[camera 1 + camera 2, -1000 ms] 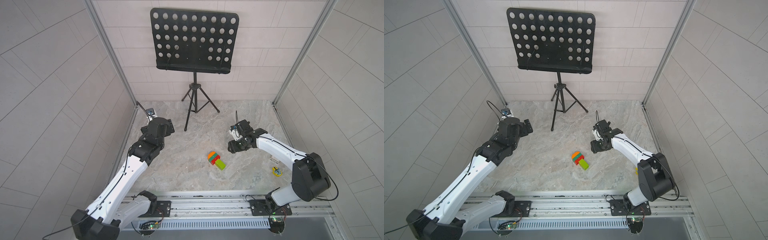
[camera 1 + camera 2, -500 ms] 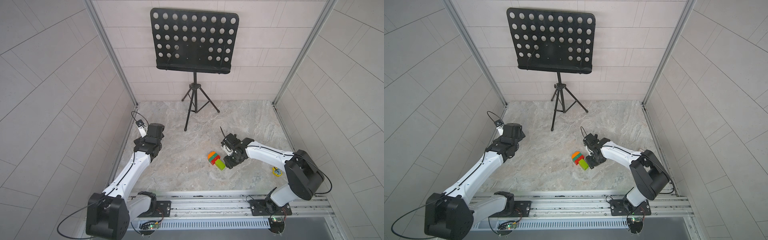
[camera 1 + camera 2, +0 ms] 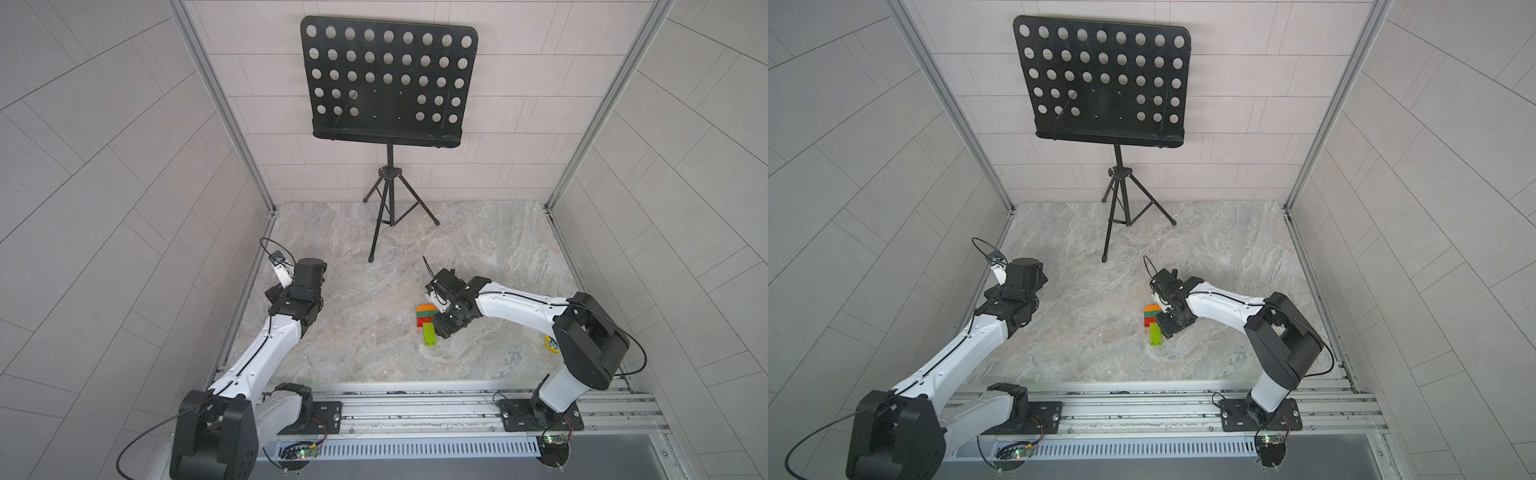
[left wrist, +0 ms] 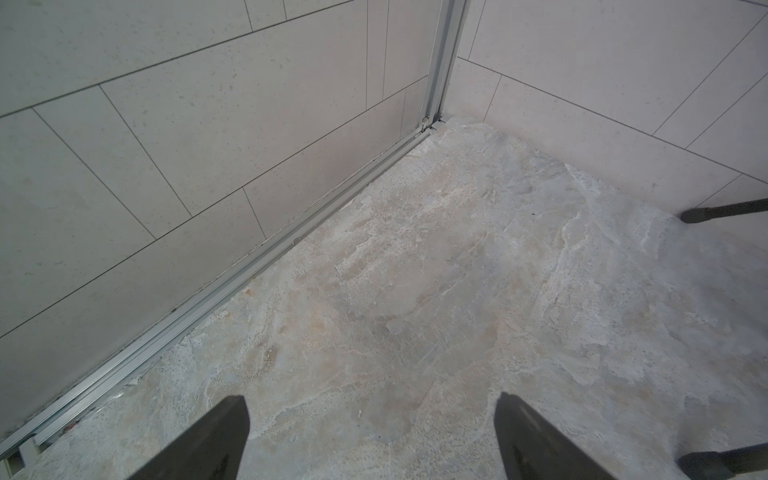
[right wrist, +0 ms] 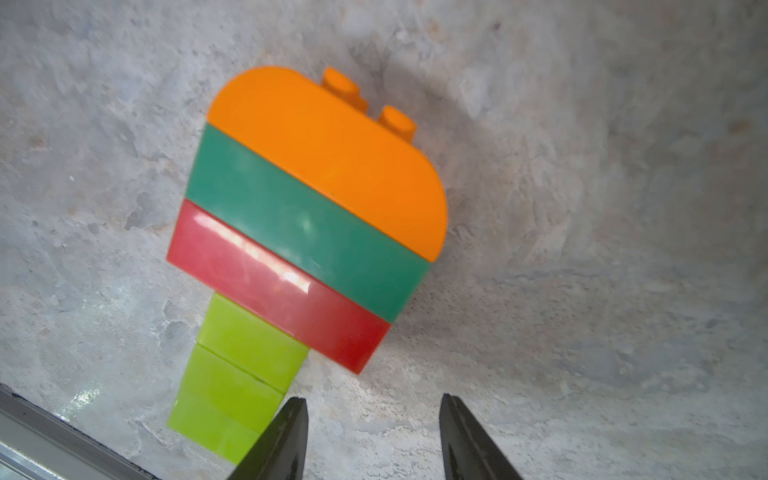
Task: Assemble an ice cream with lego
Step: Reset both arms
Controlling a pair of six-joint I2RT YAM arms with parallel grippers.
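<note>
The ice cream point(image 5: 307, 232) lies flat on the stone floor, built of lego: orange rounded cap, dark green layer, red layer and a lime-green stem point(image 5: 232, 386). Both top views show it mid-floor point(image 3: 426, 322) point(image 3: 1152, 322). My right gripper point(image 5: 374, 401) is low over the floor just beside the stem, open, with only bare floor between its fingers; one finger point(image 5: 286, 432) sits close against the stem's side. From above, the right gripper point(image 3: 444, 328) partly covers the build's right edge. My left gripper point(image 4: 370, 399) is open and empty near the left wall point(image 3: 305, 272).
A black music stand point(image 3: 388, 83) on a tripod point(image 3: 390, 208) stands at the back; two of its feet point(image 4: 706, 214) show in the left wrist view. A small yellow round object point(image 3: 552, 345) lies behind the right arm's base joint. A metal rail point(image 4: 249, 270) runs along the left wall.
My right gripper has come forward and down from the back right to the ice cream's side. My left arm has drawn back toward the left wall and lowered.
</note>
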